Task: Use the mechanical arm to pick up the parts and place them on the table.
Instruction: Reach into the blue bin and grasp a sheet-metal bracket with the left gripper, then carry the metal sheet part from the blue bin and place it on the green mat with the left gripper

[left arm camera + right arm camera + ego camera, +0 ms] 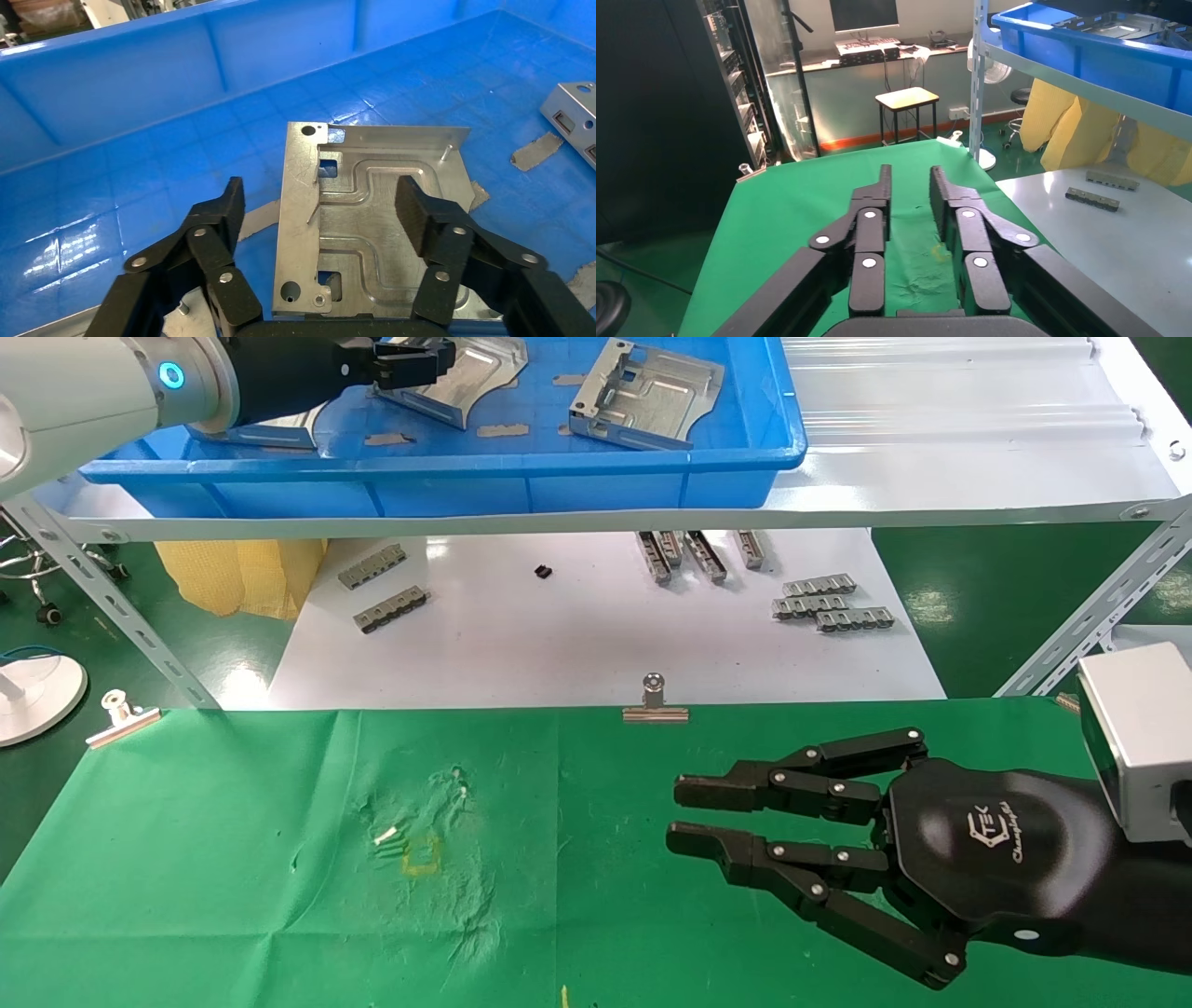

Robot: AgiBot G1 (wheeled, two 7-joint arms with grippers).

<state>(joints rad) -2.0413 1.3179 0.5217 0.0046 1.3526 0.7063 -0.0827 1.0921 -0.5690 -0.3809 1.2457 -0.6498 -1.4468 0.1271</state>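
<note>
My left gripper (pixel 424 365) is inside the blue bin (pixel 466 467) on the shelf. It is open, with one finger on each side of the folded-up edge of a silver bracket (pixel 365 232). In the left wrist view the gripper (pixel 322 196) shows clear gaps between its pads and the metal. That bracket (pixel 484 374) lies flat on the bin floor. A second bracket (pixel 652 393) lies to its right and a third (pixel 279 435) is partly hidden under the arm. My right gripper (pixel 678 816) with the logo palm hovers nearly closed and empty over the green table (pixel 233 850).
The grey metal shelf (pixel 931 449) carries the bin. Below it lies a white sheet (pixel 577 645) with several small ridged strips (pixel 829 603). Binder clips (pixel 655 700) sit on the table's far edge. The bin walls (pixel 140 63) rise around the left gripper.
</note>
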